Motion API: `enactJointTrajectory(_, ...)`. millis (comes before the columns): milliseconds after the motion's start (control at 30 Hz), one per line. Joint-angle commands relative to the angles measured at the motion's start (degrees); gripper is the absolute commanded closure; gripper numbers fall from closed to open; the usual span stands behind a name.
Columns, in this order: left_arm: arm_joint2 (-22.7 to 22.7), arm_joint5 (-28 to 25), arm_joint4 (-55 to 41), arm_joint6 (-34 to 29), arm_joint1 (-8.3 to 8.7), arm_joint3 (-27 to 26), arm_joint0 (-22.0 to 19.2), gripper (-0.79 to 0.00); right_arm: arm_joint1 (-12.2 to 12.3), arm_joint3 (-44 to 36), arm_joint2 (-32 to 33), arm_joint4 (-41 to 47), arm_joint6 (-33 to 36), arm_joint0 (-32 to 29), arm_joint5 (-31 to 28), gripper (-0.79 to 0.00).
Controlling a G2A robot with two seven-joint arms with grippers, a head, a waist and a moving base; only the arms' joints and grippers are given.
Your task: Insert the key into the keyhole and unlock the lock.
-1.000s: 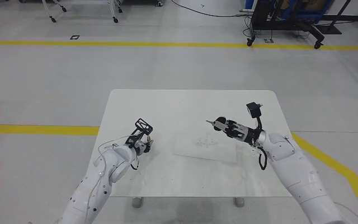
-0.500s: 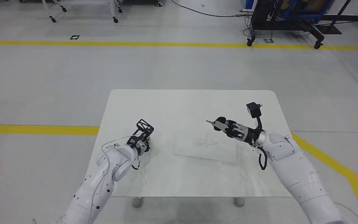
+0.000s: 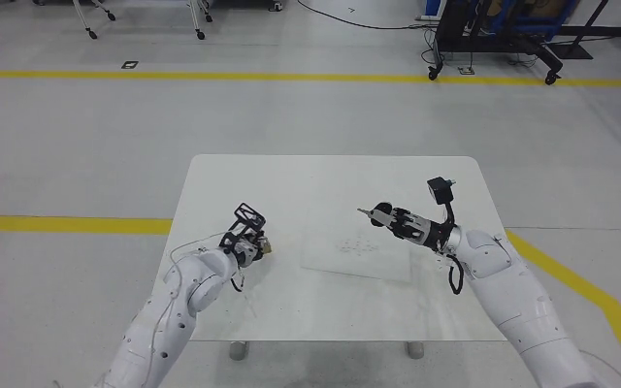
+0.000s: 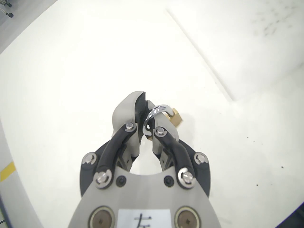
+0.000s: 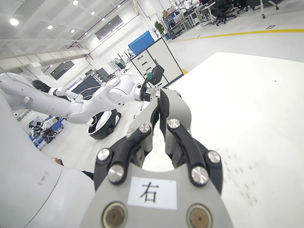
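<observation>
Padlock (image 4: 175,117) — brass body, silver shackle — clamped in left fingers (image 4: 123,112); right fingers (image 5: 180,110) together.

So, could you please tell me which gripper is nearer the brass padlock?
Left. The left gripper is shut on the brass padlock; the right gripper, holding the key, hangs above the table, well apart.

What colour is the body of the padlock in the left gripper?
Brass gold, on the padlock; its shackle is silver. Left wrist view shows it best.
</observation>
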Motion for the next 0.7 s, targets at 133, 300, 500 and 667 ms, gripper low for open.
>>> enactJointTrajectory(133, -6.78, -10.55, -21.61, 5.78, 0.45, 4.71, 1.50, 0.000, 0.00, 0.00, 0.00, 0.00, 0.00, 0.00, 0.00, 0.000)
enactJointTrajectory(300, -8.40, -15.00, -25.20, 5.65, 0.79, 7.09, 0.57, 0.000, 0.00, 0.00, 0.00, 0.00, 0.00, 0.00, 0.00, 0.000)
enactJointTrajectory(500, -8.45, -14.85, -25.42, 5.94, 0.77, 7.01, 0.60, 0.000, 0.00, 0.00, 0.00, 0.00, 0.00, 0.00, 0.00, 0.000)
enactJointTrajectory(667, -7.55, -20.32, -49.08, 1.41, 0.07, 14.55, -1.61, 0.000, -0.30, -0.93, -0.55, 1.55, -2.55, -0.43, 0.78, 0.000)
